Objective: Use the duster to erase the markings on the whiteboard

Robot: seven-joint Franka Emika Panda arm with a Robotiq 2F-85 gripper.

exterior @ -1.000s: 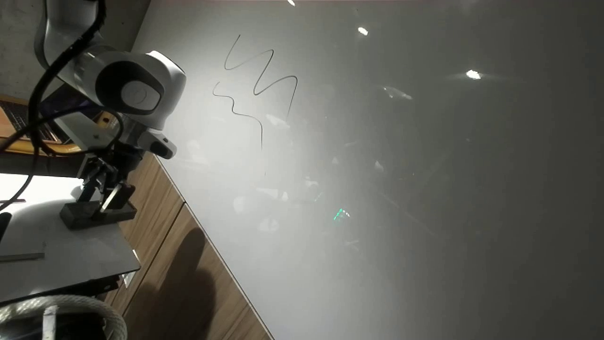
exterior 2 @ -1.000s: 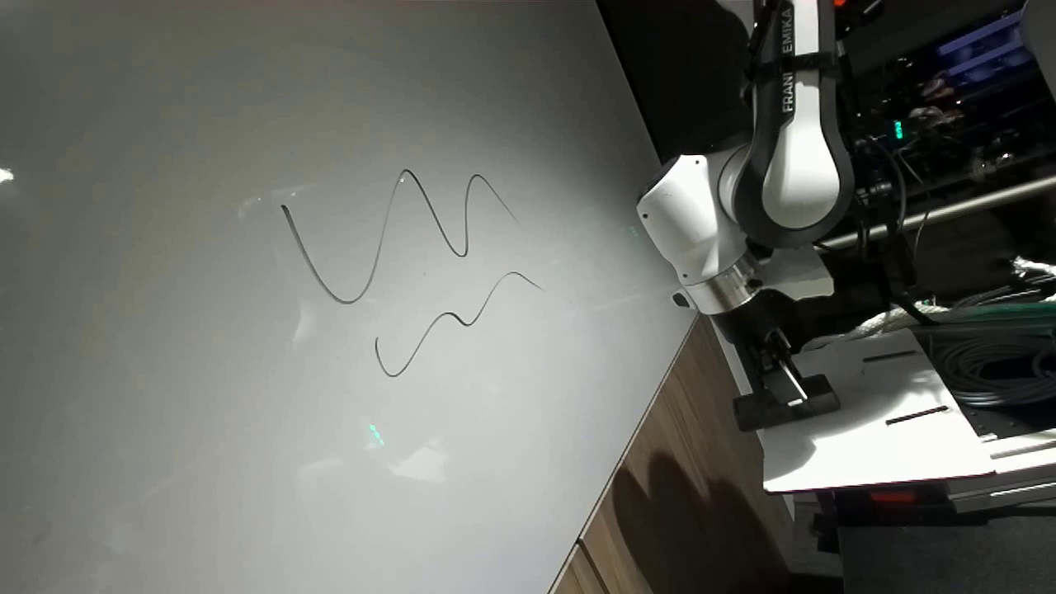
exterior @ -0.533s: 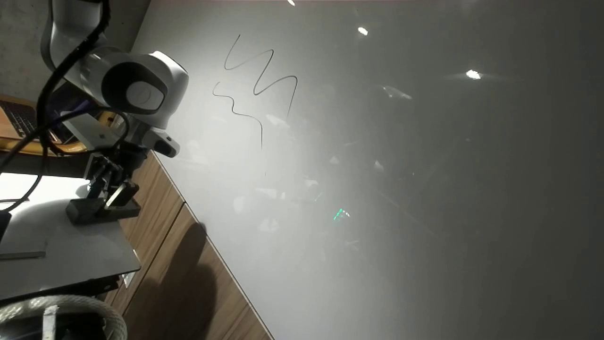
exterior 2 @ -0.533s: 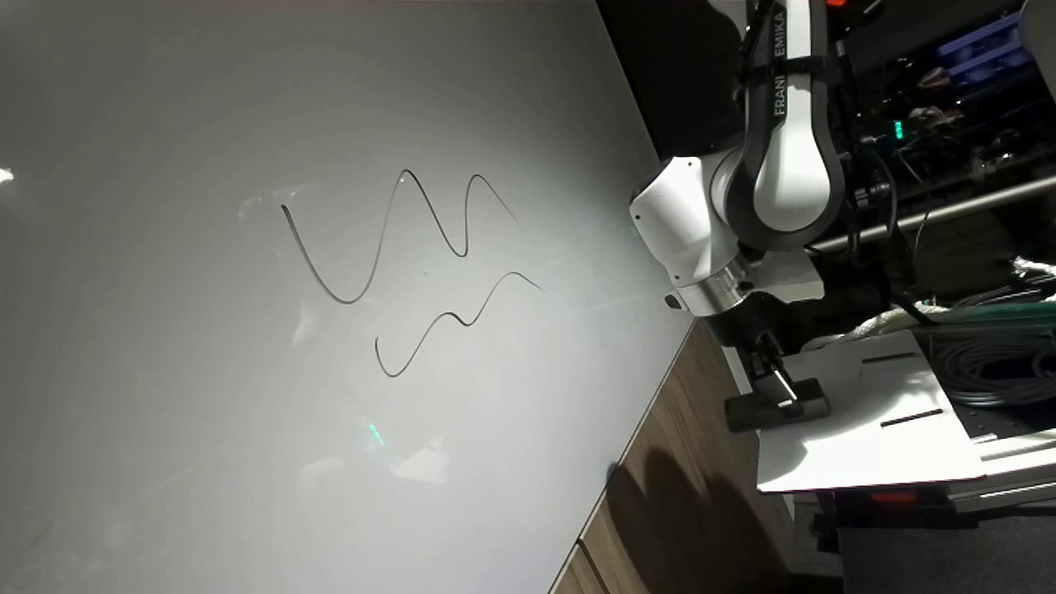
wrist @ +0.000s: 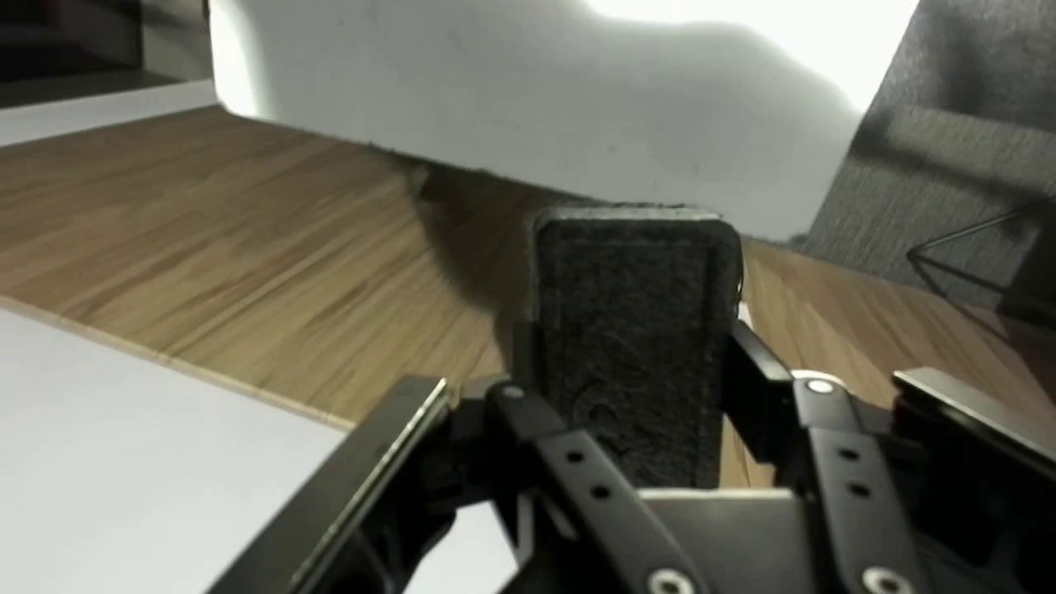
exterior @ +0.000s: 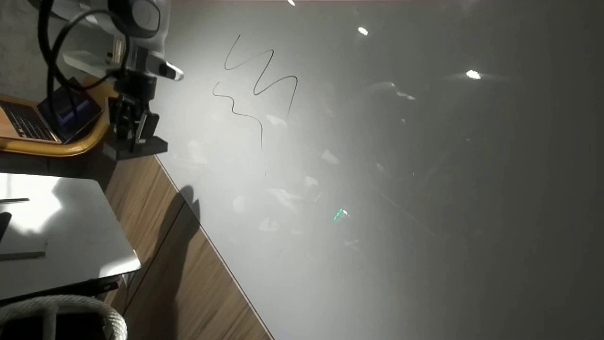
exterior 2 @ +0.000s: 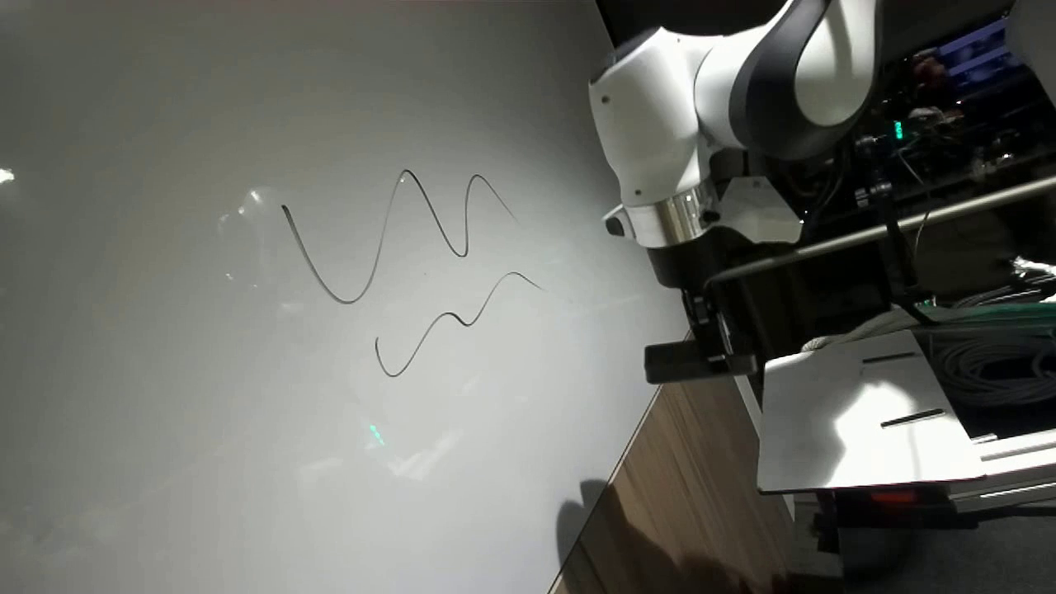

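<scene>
A white robot arm holds a dark grey duster in its black tool; in the wrist view, the fingers clasp the oblong block from either side. The duster is in the air, clear of the small white desk and well apart from the markings. These are thin, dark scribbles on a large, glossy whiteboard: a bigger zigzag and a smaller wavy line, seen in both exterior views. A wood-grain panel borders the board, crossed by a shadow. In an exterior view, a laptop shows behind looping black cables.
</scene>
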